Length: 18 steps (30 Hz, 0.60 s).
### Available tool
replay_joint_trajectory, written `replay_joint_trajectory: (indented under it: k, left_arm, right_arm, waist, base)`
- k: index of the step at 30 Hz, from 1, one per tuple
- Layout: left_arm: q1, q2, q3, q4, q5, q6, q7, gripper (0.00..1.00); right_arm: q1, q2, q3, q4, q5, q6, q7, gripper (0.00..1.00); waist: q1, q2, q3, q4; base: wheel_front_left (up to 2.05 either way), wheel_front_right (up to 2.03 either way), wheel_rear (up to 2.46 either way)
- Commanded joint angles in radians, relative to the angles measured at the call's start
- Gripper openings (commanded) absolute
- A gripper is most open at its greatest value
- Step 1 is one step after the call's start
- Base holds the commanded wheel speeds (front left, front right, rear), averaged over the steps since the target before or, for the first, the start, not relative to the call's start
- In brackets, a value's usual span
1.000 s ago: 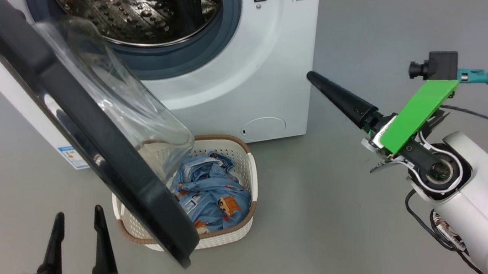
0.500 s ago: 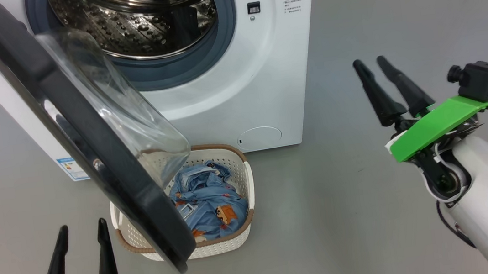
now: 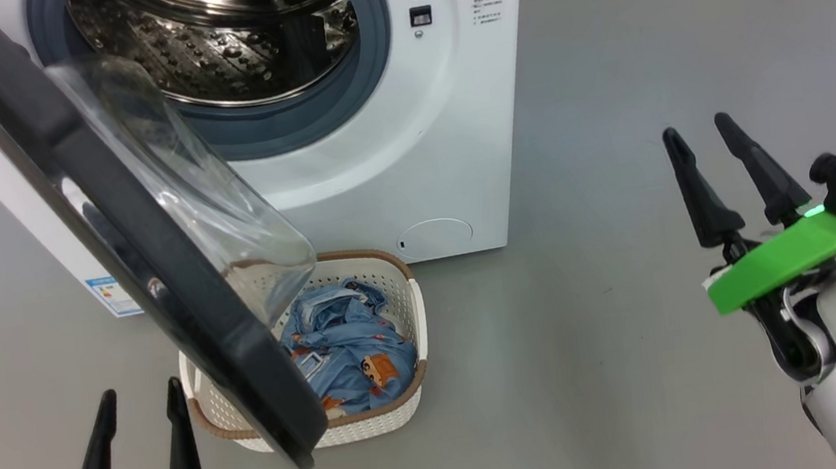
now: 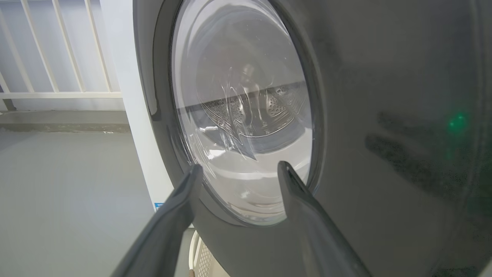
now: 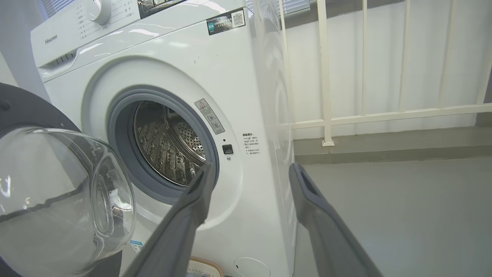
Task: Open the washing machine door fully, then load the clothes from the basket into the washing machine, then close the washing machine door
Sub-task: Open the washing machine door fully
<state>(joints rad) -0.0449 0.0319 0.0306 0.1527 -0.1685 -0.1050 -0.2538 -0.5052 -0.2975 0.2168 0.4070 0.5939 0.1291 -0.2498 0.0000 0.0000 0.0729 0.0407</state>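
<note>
While the washing machine door [image 3: 183, 316] stands part way open, its glass bowl hangs over the left side of the basket [image 3: 399, 417]. The basket sits on the grey floor [image 3: 628, 281], just in front of the washing machine [image 3: 408, 149]. The blue clothes [image 3: 353, 352] lie inside the basket. The left gripper [image 3: 140, 389] is low, near the door's outer side, wide and holding nothing. The right gripper [image 3: 697, 125] is well apart on the right, also wide and holding nothing.

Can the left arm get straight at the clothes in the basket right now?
Probably not: the open door hangs over the basket, between the left gripper and the clothes. The right gripper looks better placed.
</note>
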Motion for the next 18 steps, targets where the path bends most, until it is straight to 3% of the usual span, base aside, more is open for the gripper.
replay_joint_trajectory:
  k: [1, 7, 18]
  left_arm:
    - [-0.009, 0.018, 0.030, -0.031, 0.003, 0.009, -0.008, 1.00]
    - [-0.010, 0.018, 0.024, -0.033, -0.002, 0.014, -0.008, 1.00]
    - [-0.005, 0.018, 0.023, -0.036, -0.003, 0.017, -0.008, 1.00]
  right_arm:
    - [0.036, 0.016, -0.017, -0.050, -0.058, 0.002, -0.012, 1.00]
    - [0.128, 0.053, -0.087, -0.118, -0.198, 0.002, -0.012, 1.00]
    - [0.247, 0.103, -0.159, -0.165, -0.331, 0.002, -0.012, 1.00]
  waist:
    - [0.0000, 0.0000, 0.001, -0.004]
    - [0.0000, 0.0000, 0.004, -0.005]
    - [0.0000, 0.0000, 0.007, -0.003]
  base:
    - [0.00, 0.00, 0.00]
    - [0.00, 0.00, 0.00]
    - [0.00, 0.00, 0.00]
